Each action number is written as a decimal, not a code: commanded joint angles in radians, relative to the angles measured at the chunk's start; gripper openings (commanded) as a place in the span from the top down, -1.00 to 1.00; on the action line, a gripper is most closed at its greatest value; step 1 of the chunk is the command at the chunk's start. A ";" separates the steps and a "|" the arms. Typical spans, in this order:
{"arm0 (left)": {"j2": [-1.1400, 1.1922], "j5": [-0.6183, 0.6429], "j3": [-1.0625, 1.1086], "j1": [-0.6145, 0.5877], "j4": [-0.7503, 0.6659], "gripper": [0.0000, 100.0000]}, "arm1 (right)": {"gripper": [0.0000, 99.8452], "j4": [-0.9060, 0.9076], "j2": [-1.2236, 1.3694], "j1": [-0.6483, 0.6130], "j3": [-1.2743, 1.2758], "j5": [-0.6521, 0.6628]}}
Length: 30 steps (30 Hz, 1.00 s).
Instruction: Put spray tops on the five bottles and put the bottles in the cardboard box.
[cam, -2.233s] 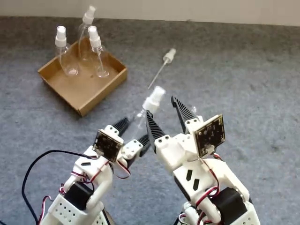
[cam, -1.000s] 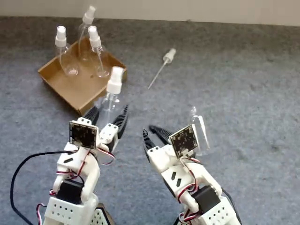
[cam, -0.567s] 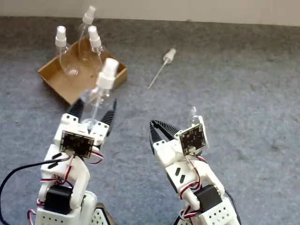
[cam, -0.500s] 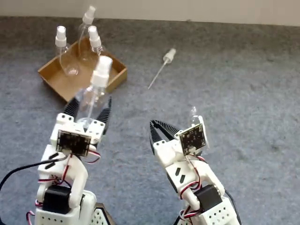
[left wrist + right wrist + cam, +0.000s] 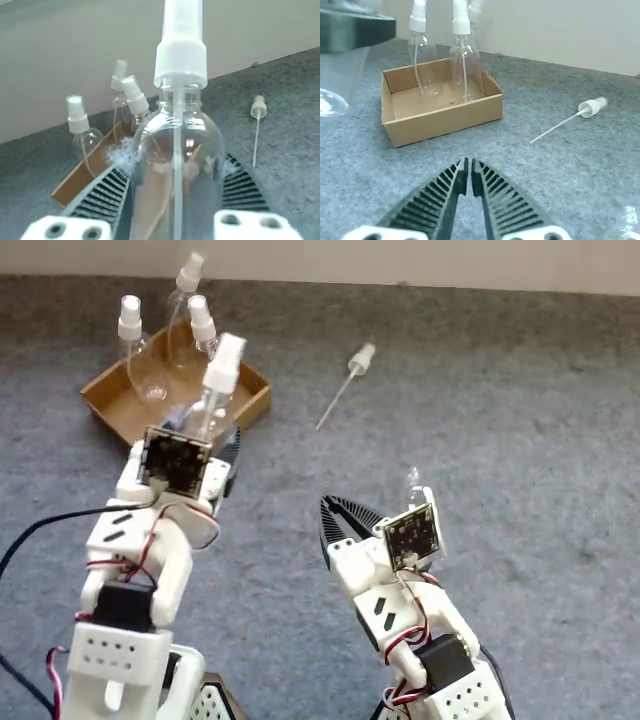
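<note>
One capped bottle [image 5: 207,412], pinched upright in my left gripper [image 5: 175,187] at the cardboard box [image 5: 112,408] rim for lowering in; right gripper [image 5: 470,175] pressed together

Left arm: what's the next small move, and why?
Probably ease the capped bottle forward over the cardboard box and lower it onto the bare floor: the left tool grips it cap-up by the box's near edge, and three bottles stand at the far side.
</note>
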 commanded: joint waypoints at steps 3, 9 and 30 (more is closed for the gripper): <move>0.076 0.077 -0.054 0.102 -0.184 0.94 | 0.99 -0.048 -0.015 -0.065 0.133 0.006; 0.168 0.269 -0.053 0.156 -0.318 0.94 | 0.99 -0.050 -0.015 -0.090 0.133 0.006; 0.231 0.304 0.245 0.343 -0.830 0.94 | 0.99 -0.050 -0.016 -0.229 0.133 0.005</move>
